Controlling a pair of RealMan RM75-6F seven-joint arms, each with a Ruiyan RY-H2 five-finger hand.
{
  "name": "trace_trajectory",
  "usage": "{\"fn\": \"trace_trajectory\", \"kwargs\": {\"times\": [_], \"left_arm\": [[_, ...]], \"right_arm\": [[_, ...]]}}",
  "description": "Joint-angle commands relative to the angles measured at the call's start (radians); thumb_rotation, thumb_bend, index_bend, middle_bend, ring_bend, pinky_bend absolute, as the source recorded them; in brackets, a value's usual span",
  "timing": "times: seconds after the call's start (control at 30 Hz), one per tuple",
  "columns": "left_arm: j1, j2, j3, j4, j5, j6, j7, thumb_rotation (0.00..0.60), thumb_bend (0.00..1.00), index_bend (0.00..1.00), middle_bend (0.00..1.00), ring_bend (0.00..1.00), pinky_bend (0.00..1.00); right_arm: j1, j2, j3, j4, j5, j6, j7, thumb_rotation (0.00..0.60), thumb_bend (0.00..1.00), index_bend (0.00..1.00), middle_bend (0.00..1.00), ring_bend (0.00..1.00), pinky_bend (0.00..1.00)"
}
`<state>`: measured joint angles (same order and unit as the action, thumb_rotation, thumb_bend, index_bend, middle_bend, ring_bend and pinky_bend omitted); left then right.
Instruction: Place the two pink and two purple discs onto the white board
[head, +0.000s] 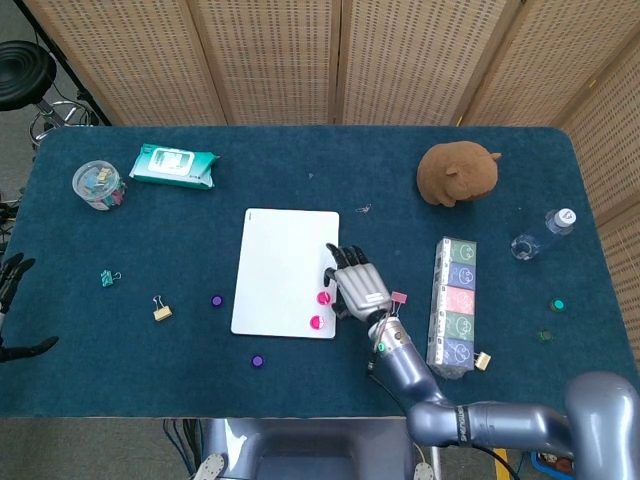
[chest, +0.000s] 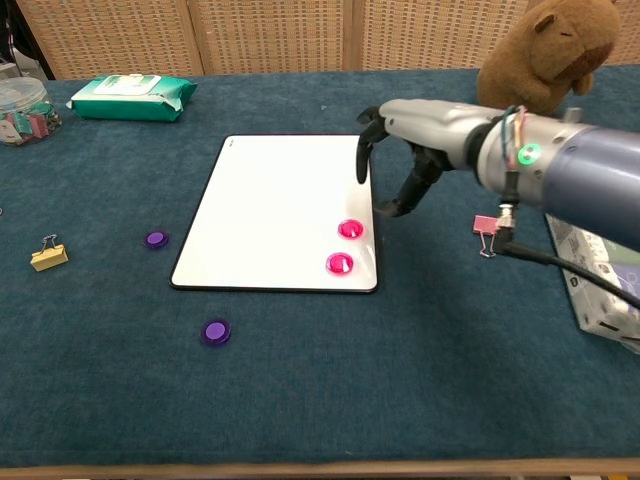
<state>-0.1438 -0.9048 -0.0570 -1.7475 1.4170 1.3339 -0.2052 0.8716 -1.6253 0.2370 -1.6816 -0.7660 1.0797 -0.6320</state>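
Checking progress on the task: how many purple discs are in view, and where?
2, both off the white board on the blue cloth: one purple disc left of the board near the yellow clip, the other in front of its near-left corner. None seems hidden.

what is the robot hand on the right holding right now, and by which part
Nothing. The right robot hand hangs empty above the white board's edge, clear of both pink discs lying on it.

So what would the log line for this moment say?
pink discs: on white board | purple discs: on table | right hand: empty, above board edge | left hand: idle
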Motion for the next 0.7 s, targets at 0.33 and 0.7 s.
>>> {"fn": "trace_trajectory", "kwargs": {"times": [0.33,0.7], "left_arm": [[-0.052,-0.06,0.054,0.018,0.211,-0.008,0.027,0.6,0.0,0.0,0.0,0.0,0.0],[-0.181,-0.096,0.073,-0.087,0.269,-0.202,0.214,0.6,0.02,0.04,0.0,0.0,0.0]], "right_arm": [[-0.338,0.383,-0.292,-0.104,-0.5,0.273,0.252,0.6,0.28,0.31,0.0,0.0,0.0],[-0.595,0.496,-0.385,-0.068,-0.625,0.476,0.498,0.6,0.18,0.26,0.0,0.0,0.0]]}}
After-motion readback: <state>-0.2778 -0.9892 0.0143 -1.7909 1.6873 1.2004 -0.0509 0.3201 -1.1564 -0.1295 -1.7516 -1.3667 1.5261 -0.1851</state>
